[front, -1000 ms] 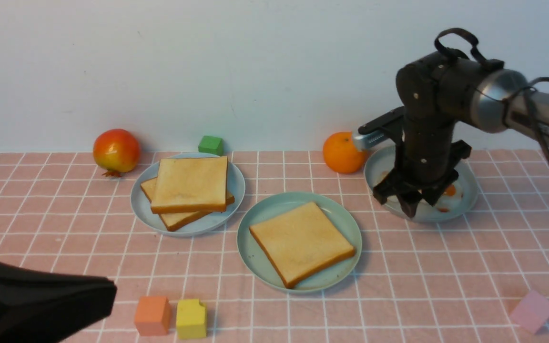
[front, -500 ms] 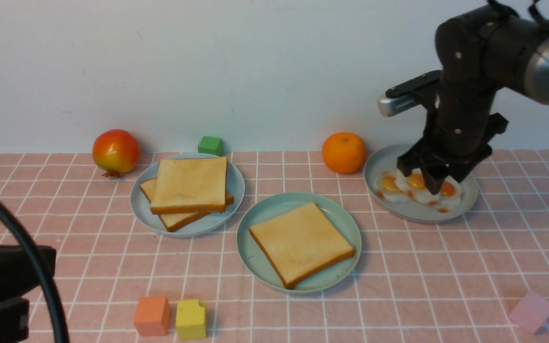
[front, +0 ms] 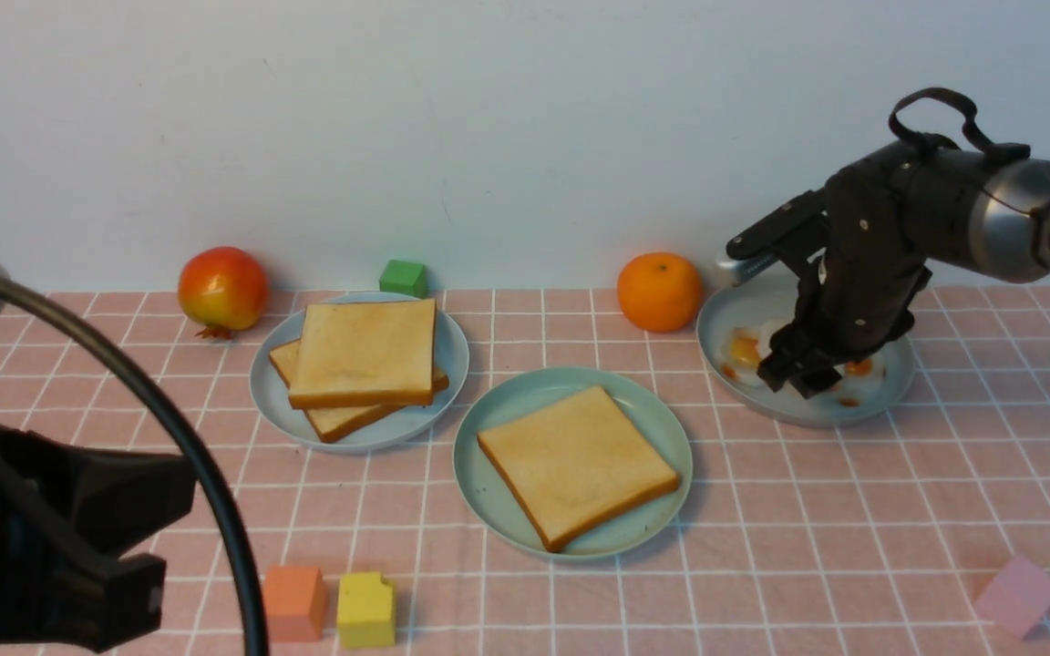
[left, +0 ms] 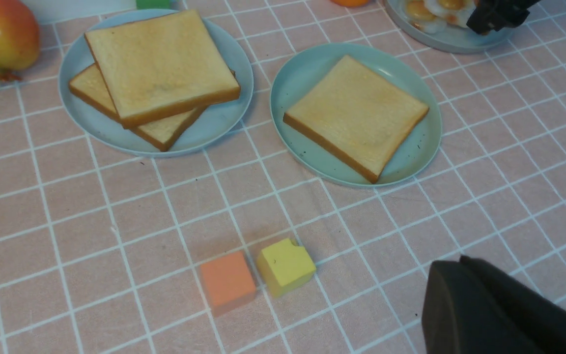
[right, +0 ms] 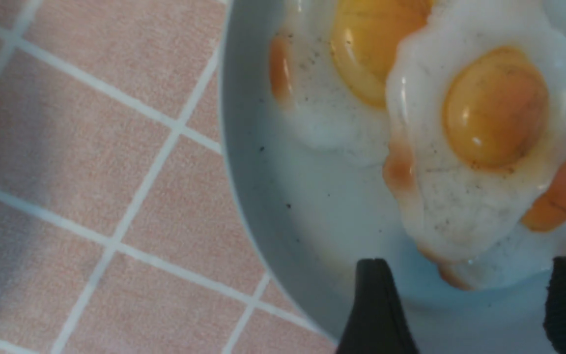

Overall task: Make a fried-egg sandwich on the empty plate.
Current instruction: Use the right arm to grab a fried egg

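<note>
The mint-green plate point(front: 507, 410) sits in the middle of the table with one toast slice point(front: 577, 465) lying flat on it; both also show in the left wrist view, plate point(left: 307, 69) and toast point(left: 356, 115). No fried-egg sandwich shows in any view. Fried eggs point(front: 744, 351) lie on a paler plate point(front: 716, 323) at the right. My right gripper point(front: 803, 378) is tilted low over that plate, open and empty. In its wrist view point(right: 472, 263) the edge of an egg point(right: 484, 147) lies between the fingers. My left gripper point(front: 151, 538) is at the near left, shut and empty point(left: 460, 263).
A paler plate point(front: 447, 355) at the left holds two stacked toast slices point(front: 363, 353). A red-yellow fruit point(front: 222, 287), green cube point(front: 402, 276) and orange point(front: 659, 292) line the back. Orange point(front: 293, 603) and yellow point(front: 365, 609) cubes sit near front, a pink cube point(front: 1019, 594) front right.
My right gripper rose off the egg plate, then came back down low over it, now tilted. The eggs stayed on their plate. My left arm moved further into view, its cable showing.
</note>
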